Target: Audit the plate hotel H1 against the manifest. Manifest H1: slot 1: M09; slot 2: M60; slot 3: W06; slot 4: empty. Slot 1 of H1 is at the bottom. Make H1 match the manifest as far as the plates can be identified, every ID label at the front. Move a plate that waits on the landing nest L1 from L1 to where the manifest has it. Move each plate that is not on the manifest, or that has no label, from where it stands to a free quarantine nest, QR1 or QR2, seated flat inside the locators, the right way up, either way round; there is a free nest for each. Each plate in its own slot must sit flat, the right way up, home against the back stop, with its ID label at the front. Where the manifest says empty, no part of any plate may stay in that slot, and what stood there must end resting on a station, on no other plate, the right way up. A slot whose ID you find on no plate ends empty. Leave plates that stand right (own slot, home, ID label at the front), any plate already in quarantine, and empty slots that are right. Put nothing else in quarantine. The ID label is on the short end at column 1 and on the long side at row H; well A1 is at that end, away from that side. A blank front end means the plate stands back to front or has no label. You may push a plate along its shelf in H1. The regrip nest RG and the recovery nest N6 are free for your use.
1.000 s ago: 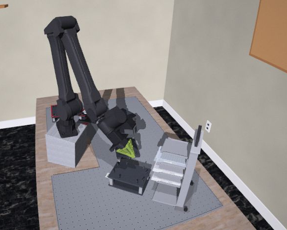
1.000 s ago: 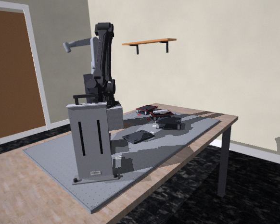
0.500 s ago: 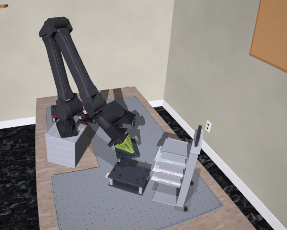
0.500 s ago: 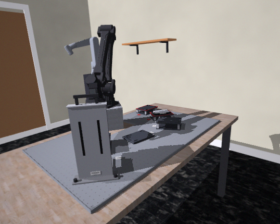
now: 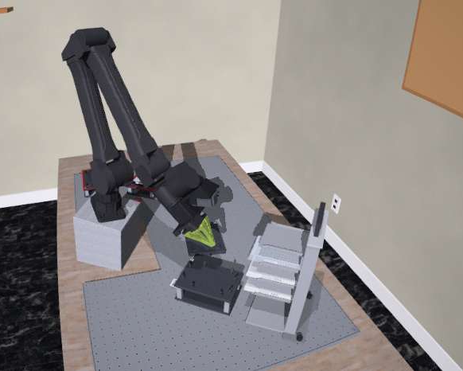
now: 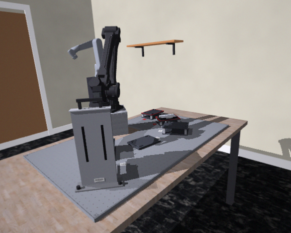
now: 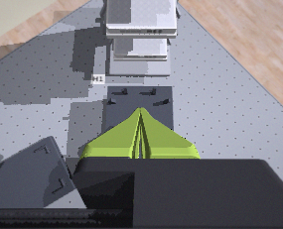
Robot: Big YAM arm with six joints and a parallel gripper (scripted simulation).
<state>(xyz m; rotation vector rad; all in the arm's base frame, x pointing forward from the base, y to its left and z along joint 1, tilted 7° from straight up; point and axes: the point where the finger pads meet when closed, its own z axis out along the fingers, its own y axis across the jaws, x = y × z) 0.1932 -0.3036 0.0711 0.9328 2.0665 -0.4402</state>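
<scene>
My gripper [image 5: 212, 244] [image 7: 140, 113] is shut and empty; its lime fingertips are in the air over the low dark nest in the top view. It is hidden in the exterior view. The hotel H1 [image 5: 300, 290] [image 6: 95, 150] holds three pale plates, one above another: an upper plate [image 5: 275, 255] [image 7: 141, 13], a middle plate [image 5: 270, 275] and a lower plate [image 5: 268, 290]. Small dark marks show on their front ends, too small to read surely. The hotel's top grey level and lowest grey surface carry no plate. Another white plate [image 6: 167, 116] rests on a red-rimmed station.
A raised dark stand [image 5: 210, 277] with pegs stands in front of H1, bare. The low nest [image 5: 219, 250] [image 6: 143, 142] is bare. The other red-rimmed station [image 6: 152, 112] and a farther raised dark stand [image 6: 175, 126] show no plate. The hotel's handle [image 5: 320, 219] rises above its back.
</scene>
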